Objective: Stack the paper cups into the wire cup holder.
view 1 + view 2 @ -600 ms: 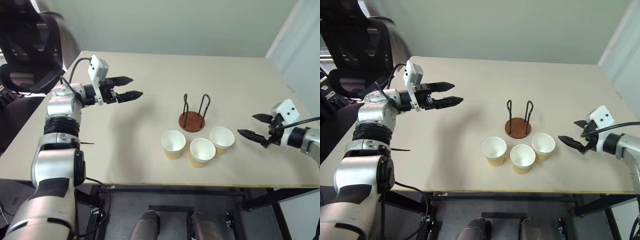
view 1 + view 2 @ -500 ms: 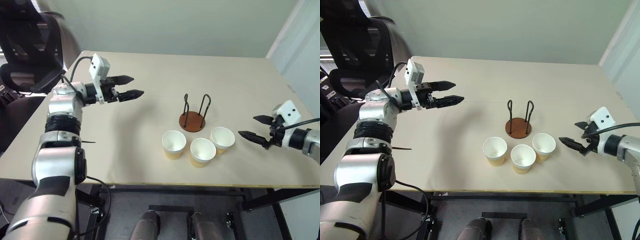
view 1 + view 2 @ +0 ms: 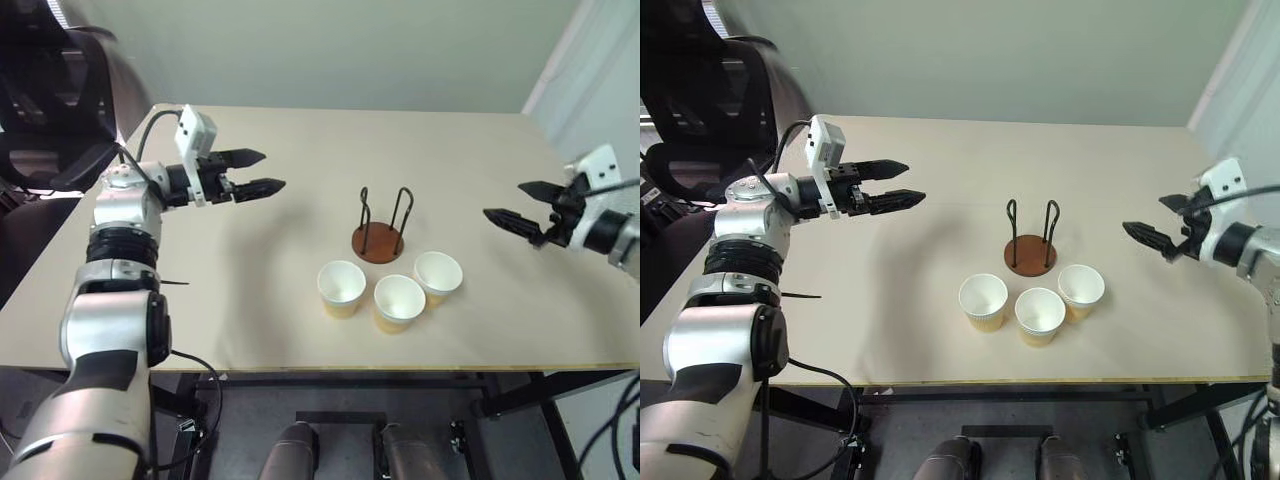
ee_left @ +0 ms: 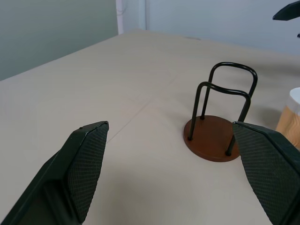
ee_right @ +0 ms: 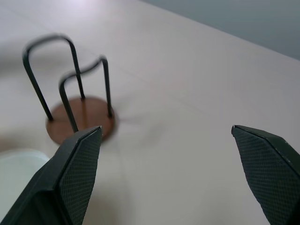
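- Near the front edge of the bench [image 3: 300, 130], the paper cups [image 3: 398, 301] are standing upright in a shallow arc, mouths up, the middle one nearest the edge and touching or almost touching the right one.
- Just behind them the wire cup holder [image 3: 381, 226] is sitting empty, its base close to the rims of the middle and right cups.
- Both hands are hovering above the bench, well apart from the cups and the holder, which are lying between them.
- Off to the left, the left hand [image 3: 258, 171] is pointing level toward the holder with its two fingers spread and nothing between them.
- Off to the right, the right hand [image 3: 516, 204] is pointing back toward the holder, its fingers likewise spread wide and gripping nothing.
- Each cup is showing a tapered paper wall, pale yellow-tan outside, white inside and at the rolled rim.
- A round, flat, reddish-brown disc is forming the holder's base, with two thin black wire loops rising from it as narrow arches, slightly taller than a cup.
- Black, pointed fingers with a fine cross-hatched grip texture on their inner faces are showing in the wrist views.
- Smooth, pale beige and matte, the bench top is showing a faint seam line.
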Available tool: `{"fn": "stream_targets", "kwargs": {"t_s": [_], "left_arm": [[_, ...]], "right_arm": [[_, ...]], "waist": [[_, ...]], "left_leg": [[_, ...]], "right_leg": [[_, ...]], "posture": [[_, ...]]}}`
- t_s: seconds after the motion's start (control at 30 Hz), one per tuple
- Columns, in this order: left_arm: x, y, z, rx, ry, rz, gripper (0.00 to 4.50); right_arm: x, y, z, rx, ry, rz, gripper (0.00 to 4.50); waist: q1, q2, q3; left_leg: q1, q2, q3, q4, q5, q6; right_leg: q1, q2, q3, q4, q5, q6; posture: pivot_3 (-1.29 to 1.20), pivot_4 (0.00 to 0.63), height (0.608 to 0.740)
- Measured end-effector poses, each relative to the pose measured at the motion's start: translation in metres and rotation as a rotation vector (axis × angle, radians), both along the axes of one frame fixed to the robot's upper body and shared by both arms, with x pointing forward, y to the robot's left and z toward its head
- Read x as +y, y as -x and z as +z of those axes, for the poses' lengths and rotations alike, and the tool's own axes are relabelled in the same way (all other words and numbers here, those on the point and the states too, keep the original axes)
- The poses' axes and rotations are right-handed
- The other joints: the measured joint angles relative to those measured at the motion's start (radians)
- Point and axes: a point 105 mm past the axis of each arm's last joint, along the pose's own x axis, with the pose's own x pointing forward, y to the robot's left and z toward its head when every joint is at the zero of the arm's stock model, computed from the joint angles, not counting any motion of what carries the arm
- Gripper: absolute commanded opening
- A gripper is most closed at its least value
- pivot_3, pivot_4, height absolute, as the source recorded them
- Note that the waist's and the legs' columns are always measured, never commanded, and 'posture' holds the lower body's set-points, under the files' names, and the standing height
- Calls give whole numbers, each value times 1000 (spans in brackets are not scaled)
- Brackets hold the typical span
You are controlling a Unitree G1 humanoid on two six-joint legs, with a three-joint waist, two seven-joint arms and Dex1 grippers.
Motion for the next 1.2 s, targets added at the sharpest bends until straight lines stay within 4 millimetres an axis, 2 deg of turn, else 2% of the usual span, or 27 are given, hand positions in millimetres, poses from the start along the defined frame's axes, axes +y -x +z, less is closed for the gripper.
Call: {"fn": "stream_targets", "kwargs": {"t_s": [0.13,0.23,0.3,0.43,0.7,0.8,1.03,1.13,1.2], "left_arm": [[-3,0,-1,1,1,-11,4500],[-8,-1,-2,1,6,-22,4500],[-8,-1,-2,1,7,-24,4500],[-9,-1,-1,-2,9,-26,4500],[-7,-1,0,-6,16,-20,4500],[-7,-1,-1,-6,16,-19,4500],[-6,0,1,-14,18,-17,4500],[-5,0,0,-14,17,-15,4500],[-5,0,0,-13,17,-14,4500]], "right_arm": [[34,-3,4,82,-82,109,4472],[63,0,-11,179,-69,202,4472],[72,2,-21,233,-66,234,4472],[92,-7,-24,235,-37,267,4472],[103,-30,-37,206,10,198,4472],[110,-32,-42,196,28,196,4472],[112,-38,-46,190,59,177,4472],[117,-39,-45,186,50,186,3903],[119,-39,-45,185,50,188,3263]], "waist": [[1,0,0],[6,0,0],[9,0,0],[2,0,0],[-1,0,0],[-1,0,0],[0,0,0],[-1,0,0],[-1,0,0]], "left_leg": [[-1,0,0,0,0,0],[-2,0,-1,0,0,1],[-4,-1,0,0,-1,1],[-3,0,0,0,-1,1],[-3,0,-1,-1,-1,1],[-3,0,-1,-1,-1,1],[-3,0,-1,-1,-1,0],[-3,0,-1,-1,-1,0],[-3,0,-1,-1,-1,0]], "right_leg": [[-1,0,-1,0,-1,-1],[-1,0,-2,0,-2,-3],[-3,-1,-1,0,-2,-3],[-4,-1,-1,1,-1,-3],[-5,0,-1,2,-1,-4],[-5,0,-2,2,-1,-4],[-6,-1,-2,2,-1,-4],[-6,0,-2,2,-1,-5],[-6,0,-2,2,-1,-6]], "posture": [[0,150,740],[0,150,740],[0,150,740],[0,150,740],[0,150,740],[0,150,740],[0,150,740],[0,150,740],[0,150,740]]}}
